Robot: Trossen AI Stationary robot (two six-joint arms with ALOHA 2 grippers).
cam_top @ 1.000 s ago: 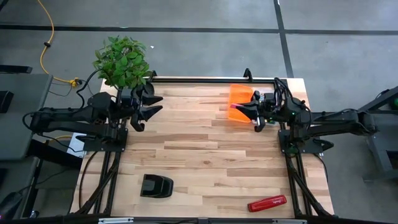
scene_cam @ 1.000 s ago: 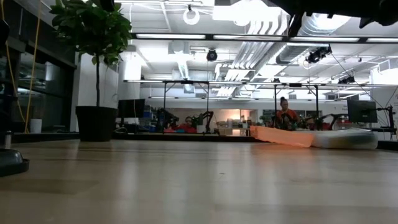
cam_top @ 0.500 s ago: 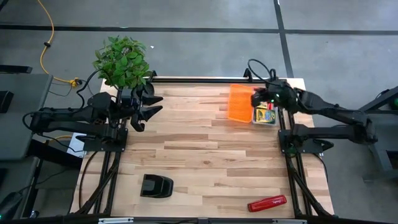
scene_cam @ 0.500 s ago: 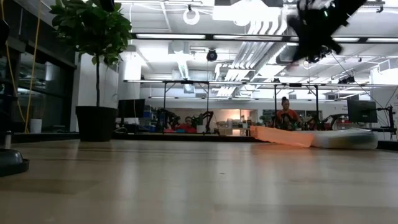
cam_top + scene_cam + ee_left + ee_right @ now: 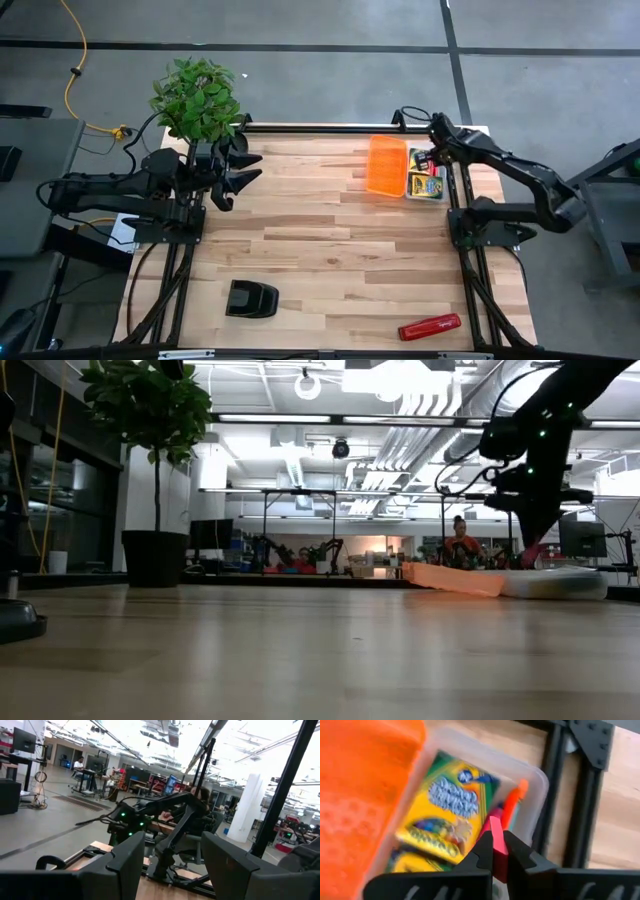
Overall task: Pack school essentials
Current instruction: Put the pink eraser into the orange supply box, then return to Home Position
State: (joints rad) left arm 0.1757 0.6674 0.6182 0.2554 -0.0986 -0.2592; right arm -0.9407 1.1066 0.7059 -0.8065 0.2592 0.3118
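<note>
Looking straight down, we see the right gripper (image 5: 432, 157) poised over a clear plastic case (image 5: 425, 195) at the far right end of the wooden table (image 5: 330, 250), with the case's orange lid (image 5: 385, 165) folded open just beside it. In the right wrist view its two dark fingers (image 5: 485, 851) are pinched nearly closed on a thin pink pen (image 5: 496, 841), which stands between them with its long axis pointing down into the case. Directly beyond the pen tip lie a yellow-green crayon box (image 5: 447, 812) and an orange pen (image 5: 512, 800), already inside. We judge that the coming release depends on the pen staying above the open compartment, not the lid. The left gripper (image 5: 240, 168) waits well apart at the table's far left, its fingers spread and empty. A red stapler (image 5: 430, 326) and a black desk object (image 5: 250, 299) rest near the front edge.
</note>
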